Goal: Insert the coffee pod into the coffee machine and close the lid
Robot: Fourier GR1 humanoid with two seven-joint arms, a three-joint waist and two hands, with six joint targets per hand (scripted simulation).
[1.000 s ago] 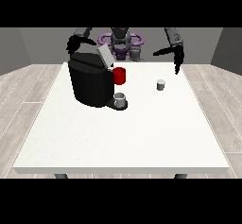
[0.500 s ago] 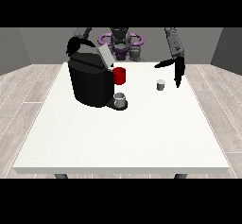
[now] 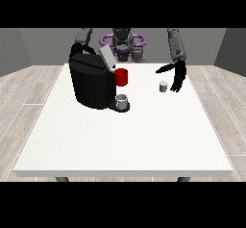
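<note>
From the front view, my white table [image 3: 120, 140] carries a black coffee machine [image 3: 92, 83] on the side toward the view's left, a bulky dark block with its grey lid [image 3: 107, 57] tilted up and open above the front. A red part [image 3: 121, 77] juts out of the machine's front just below that lid, and I cannot tell whether anything sits inside the opening behind it. Under the red part, a small grey cup [image 3: 122, 100] stands on the machine's dark base; what it holds, if anything, I cannot see from this angle. The coffee pod [image 3: 164, 86] is a small, pale grey cylinder, upright on the bare table toward the view's right, well apart from the machine and not in it. My hand at the view's right [image 3: 178, 76] hangs just beside the pod, on its far-right side, with the fingers straight and pointing down toward the table and the thumb stretched out sideways over the pod; the hand is spread and pinches nothing, and I cannot tell whether a fingertip touches the pod. My hand at the view's left [image 3: 76, 49] is up behind the machine's top back corner, mostly hidden by the black body, so I cannot tell how it is set.
</note>
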